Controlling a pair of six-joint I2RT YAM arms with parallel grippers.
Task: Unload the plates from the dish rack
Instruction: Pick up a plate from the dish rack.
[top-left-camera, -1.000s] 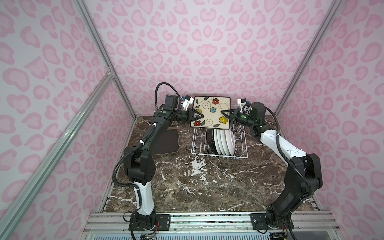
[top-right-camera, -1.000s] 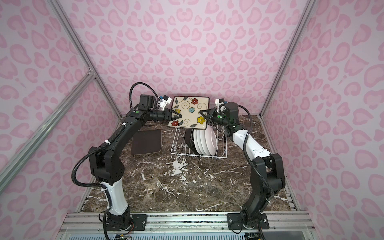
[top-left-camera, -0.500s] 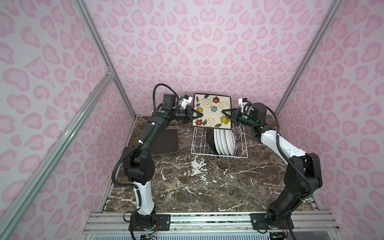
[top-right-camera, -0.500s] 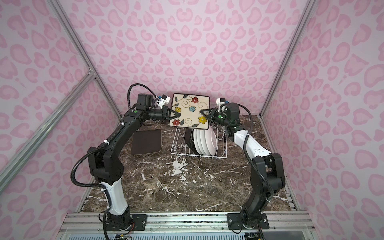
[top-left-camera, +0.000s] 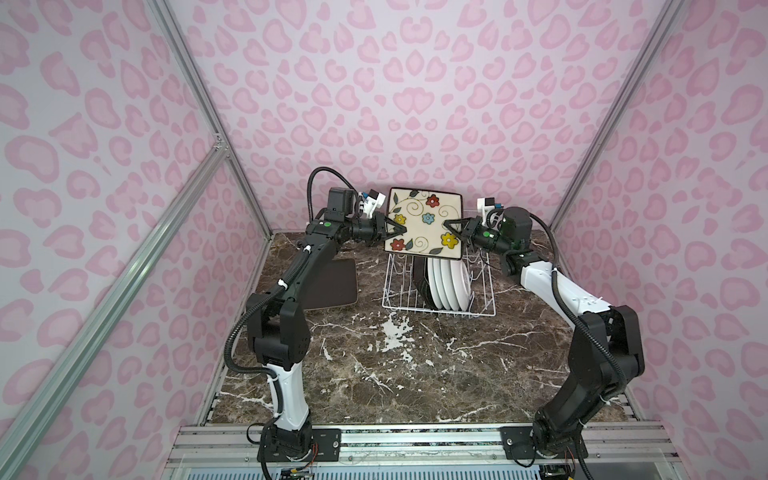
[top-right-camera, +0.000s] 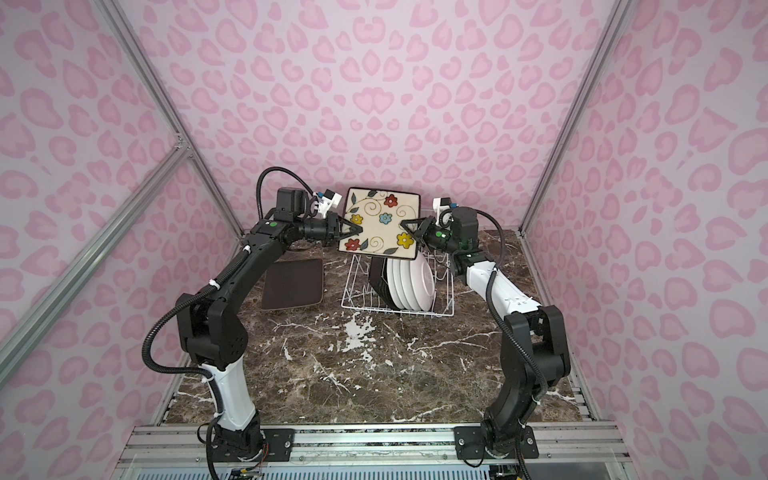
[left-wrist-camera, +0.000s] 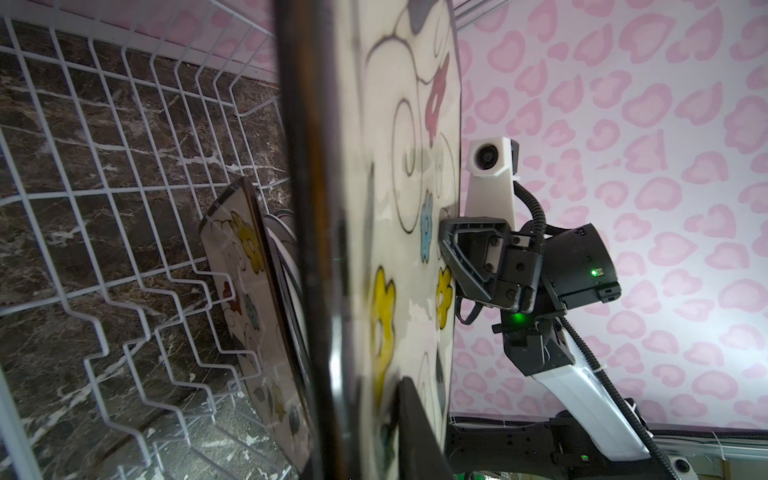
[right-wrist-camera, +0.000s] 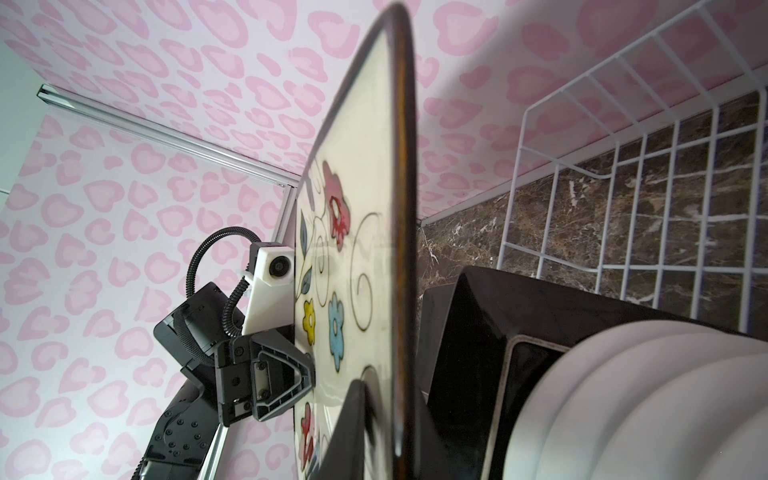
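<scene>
A square plate (top-left-camera: 424, 222) (top-right-camera: 380, 222) with a cream flowered face hangs upright above the white wire dish rack (top-left-camera: 415, 308) (top-right-camera: 353, 286). My left gripper (top-left-camera: 395, 229) (top-right-camera: 353, 229) is shut on its left edge and my right gripper (top-left-camera: 451, 226) (top-right-camera: 407, 225) is shut on its right edge. In the left wrist view the plate (left-wrist-camera: 374, 208) fills the middle, with one finger (left-wrist-camera: 419, 432) on its face. The right wrist view shows the plate (right-wrist-camera: 365, 249) edge-on. In the rack stand another square plate (top-left-camera: 420, 278) (left-wrist-camera: 245, 299) and several round white plates (top-left-camera: 451, 282) (right-wrist-camera: 644, 395).
A dark brown square plate (top-left-camera: 332, 284) (top-right-camera: 293, 284) lies face down on the marble table, left of the rack and under my left arm. Pink patterned walls close in the back and both sides.
The flowered plate and both arms sit almost where they were a second ago; only my left wrist has shifted a little.
</scene>
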